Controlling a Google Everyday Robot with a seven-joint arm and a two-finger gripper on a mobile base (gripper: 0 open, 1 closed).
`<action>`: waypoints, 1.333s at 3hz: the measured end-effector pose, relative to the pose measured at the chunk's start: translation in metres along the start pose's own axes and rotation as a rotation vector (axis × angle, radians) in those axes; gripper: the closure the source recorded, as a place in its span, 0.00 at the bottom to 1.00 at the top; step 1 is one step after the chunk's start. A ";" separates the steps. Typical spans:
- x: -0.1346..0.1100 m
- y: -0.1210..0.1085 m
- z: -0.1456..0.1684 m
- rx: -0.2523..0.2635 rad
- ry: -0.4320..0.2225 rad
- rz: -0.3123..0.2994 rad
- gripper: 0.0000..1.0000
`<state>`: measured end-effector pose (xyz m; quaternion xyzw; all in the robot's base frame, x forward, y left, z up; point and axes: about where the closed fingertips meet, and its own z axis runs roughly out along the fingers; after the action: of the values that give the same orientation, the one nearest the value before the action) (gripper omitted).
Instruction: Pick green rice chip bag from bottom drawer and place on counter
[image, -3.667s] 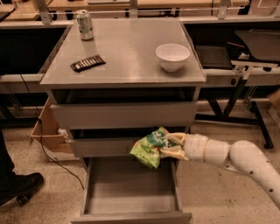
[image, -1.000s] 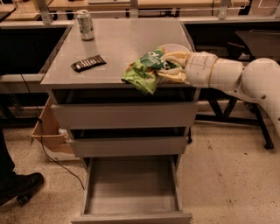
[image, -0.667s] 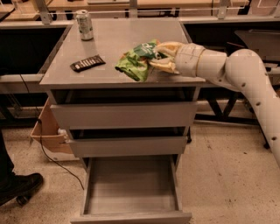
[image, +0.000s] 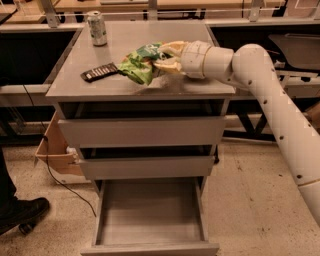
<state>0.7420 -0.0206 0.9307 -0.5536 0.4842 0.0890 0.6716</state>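
Observation:
The green rice chip bag (image: 138, 64) hangs crumpled in my gripper (image: 162, 57) just above the middle of the grey counter (image: 150, 85). The gripper is shut on the bag's right end, and the white arm reaches in from the right. The bag's lower edge is close to or touching the counter top; I cannot tell which. The bottom drawer (image: 150, 215) stands pulled open below, with nothing showing inside it.
A flat dark-brown bar wrapper (image: 99, 72) lies just left of the bag. A silver can (image: 97, 28) stands at the counter's back left. A cardboard box (image: 55, 150) sits on the floor at the left. A person's black shoe (image: 22, 212) is at the lower left.
The gripper has carried the bag up from in front of the drawers to above the counter, then left and down toward the counter's middle. The white bowl is now hidden behind the arm.

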 end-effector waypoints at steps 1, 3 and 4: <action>0.003 0.004 0.024 -0.043 0.031 -0.031 1.00; 0.035 0.018 0.048 -0.101 0.126 -0.055 0.84; 0.042 0.020 0.053 -0.109 0.144 -0.060 0.61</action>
<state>0.7797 0.0130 0.8815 -0.6087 0.5090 0.0548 0.6061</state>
